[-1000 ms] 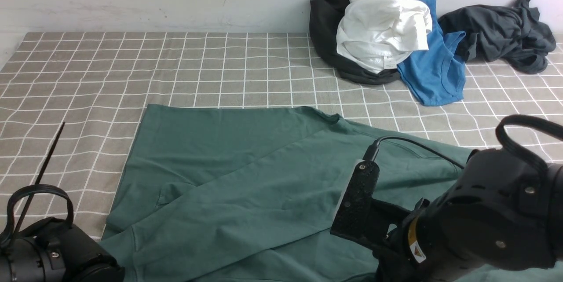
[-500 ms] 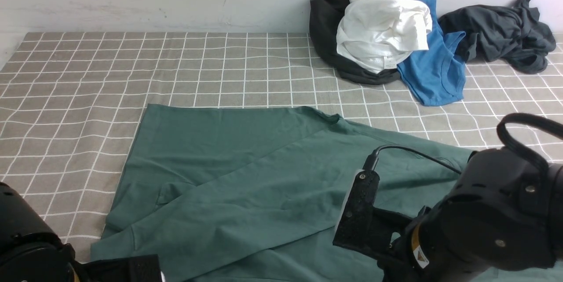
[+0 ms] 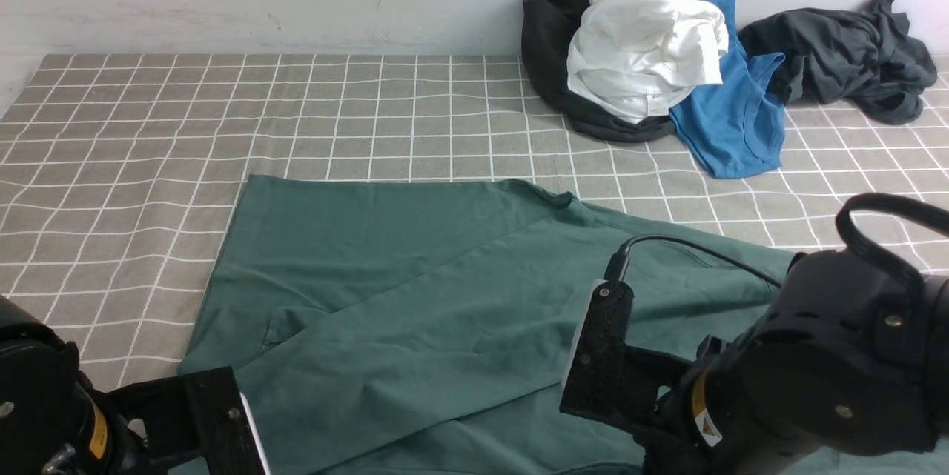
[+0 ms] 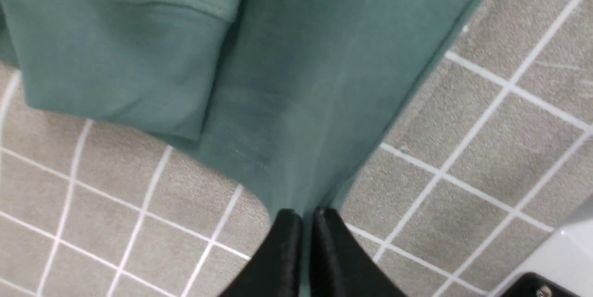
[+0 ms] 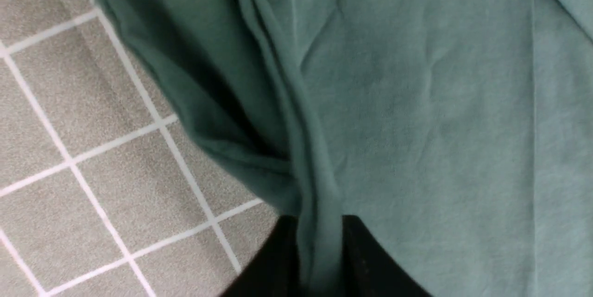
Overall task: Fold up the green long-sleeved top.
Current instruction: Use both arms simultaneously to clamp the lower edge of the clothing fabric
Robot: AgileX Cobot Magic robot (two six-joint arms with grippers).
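The green long-sleeved top (image 3: pixel 415 290) lies spread on the checked cloth at the near middle, with one sleeve folded across its body. My left gripper (image 4: pixel 302 216) is shut on a thin edge of the top (image 4: pixel 287 102), lifted above the cloth; a cuffed sleeve end (image 4: pixel 116 56) hangs beside it. My right gripper (image 5: pixel 319 223) is slightly open around a bunched fold of the top (image 5: pixel 417 102). In the front view only the arm bodies show, the left arm (image 3: pixel 44 416) at the bottom left and the right arm (image 3: pixel 815 371) at the bottom right. The neck tag and chest print are hidden.
A pile of clothes sits at the back right: a black garment (image 3: pixel 549 38), white garments (image 3: pixel 645 45), a bright blue shirt (image 3: pixel 734 119) and a dark grey garment (image 3: pixel 852 60). The grey checked tablecloth (image 3: pixel 296 112) covers the table to the wall.
My left arm has come up at the bottom left, and the top's near left corner has lifted with it. The right arm has barely moved.
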